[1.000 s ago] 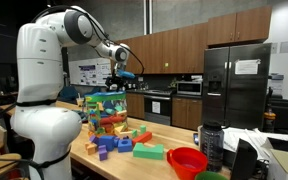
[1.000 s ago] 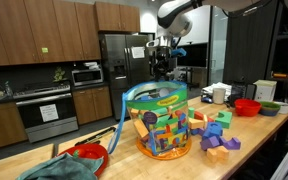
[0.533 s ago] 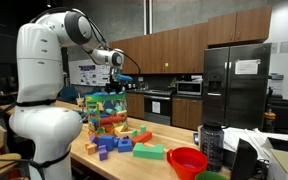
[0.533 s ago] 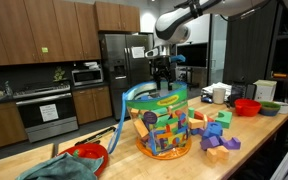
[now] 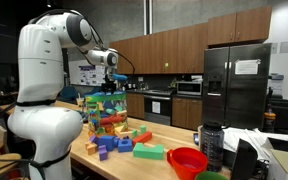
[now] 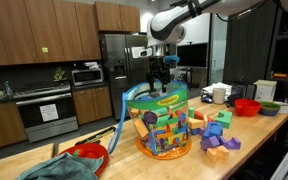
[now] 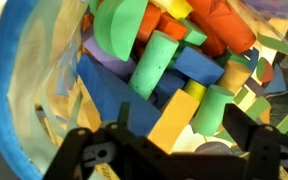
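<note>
i stand by the wooden table and look. at the far left sits a red bowl, at about eight o'clock from the clear bag. the bag stands upright in the middle of the table and is stuffed with foam blocks. the gripper hangs at the bag's twelve o'clock, just over the rim. its two fingers are spread wide and they have nothing in them. loose blocks lie at the bag's four o'clock.

in the wrist view, from left to right, there is a blue block, a green roll and a yellow block, all squashed close together.

i think a finger could hook the bag's strap or rim and tip the bag over. the blocks are so tight that the fingers could land on top of two and only push them down. foam is squishy, so a block could pop out of a pinch. the bag is light, so a bump could slide it toward the red bowl.
</note>
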{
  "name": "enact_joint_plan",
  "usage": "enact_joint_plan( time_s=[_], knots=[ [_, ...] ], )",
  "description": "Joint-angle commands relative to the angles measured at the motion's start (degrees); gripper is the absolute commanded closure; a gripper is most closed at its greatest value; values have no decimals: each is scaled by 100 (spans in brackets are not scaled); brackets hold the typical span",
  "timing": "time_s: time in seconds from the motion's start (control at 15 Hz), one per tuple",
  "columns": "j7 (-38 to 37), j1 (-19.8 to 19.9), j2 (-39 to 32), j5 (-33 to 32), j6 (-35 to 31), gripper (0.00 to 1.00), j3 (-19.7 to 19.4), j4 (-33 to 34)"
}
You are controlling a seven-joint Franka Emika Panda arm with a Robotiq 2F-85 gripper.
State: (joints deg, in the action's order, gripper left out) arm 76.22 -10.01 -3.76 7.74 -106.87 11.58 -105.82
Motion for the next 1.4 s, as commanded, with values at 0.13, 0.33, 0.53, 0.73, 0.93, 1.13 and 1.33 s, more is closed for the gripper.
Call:
enact_joint_plan(
  time_s=[0.13,0.33,0.53,0.73,0.93,1.13,1.33],
  knots=[
    [126,-105,-187,-84,-507,4,119,137],
    [189,-132,-255,-103,-779,1,159,89],
    [138,-122,-285,-4,-670,0,182,88],
    [144,-121,-320,-2,-669,0,188,86],
    [139,-119,-316,-4,-657,0,187,87],
    [121,-119,-342,-5,-682,0,186,92],
    [120,-114,-367,-2,-713,0,186,90]
  ],
)
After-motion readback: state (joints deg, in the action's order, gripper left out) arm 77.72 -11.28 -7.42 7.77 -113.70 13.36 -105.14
